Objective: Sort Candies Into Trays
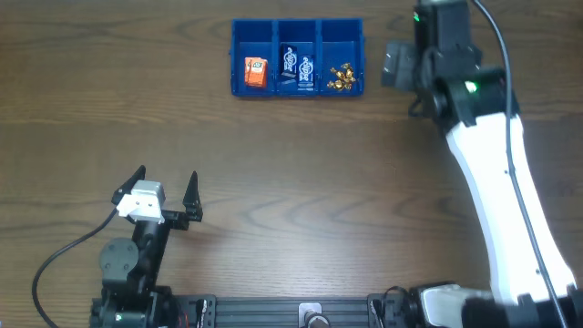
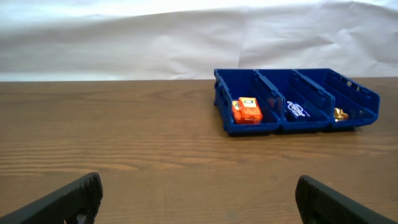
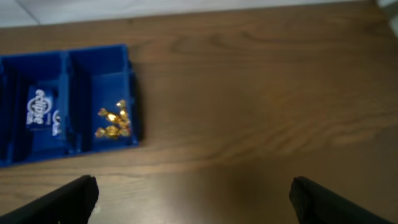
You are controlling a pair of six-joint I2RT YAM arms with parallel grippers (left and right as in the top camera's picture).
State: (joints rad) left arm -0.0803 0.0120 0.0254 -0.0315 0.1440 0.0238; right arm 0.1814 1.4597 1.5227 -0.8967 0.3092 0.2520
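Bright, even light throughout, with soft, faint shadows.

A blue plastic tray with three side-by-side compartments sits flat on the wooden table, high up in the top view. Its left compartment holds two orange packs lying close together (touching or not is hard to say). The middle one holds blue-wrapped packs with white print, and the right one holds a small cluster of gold-wrapped candies
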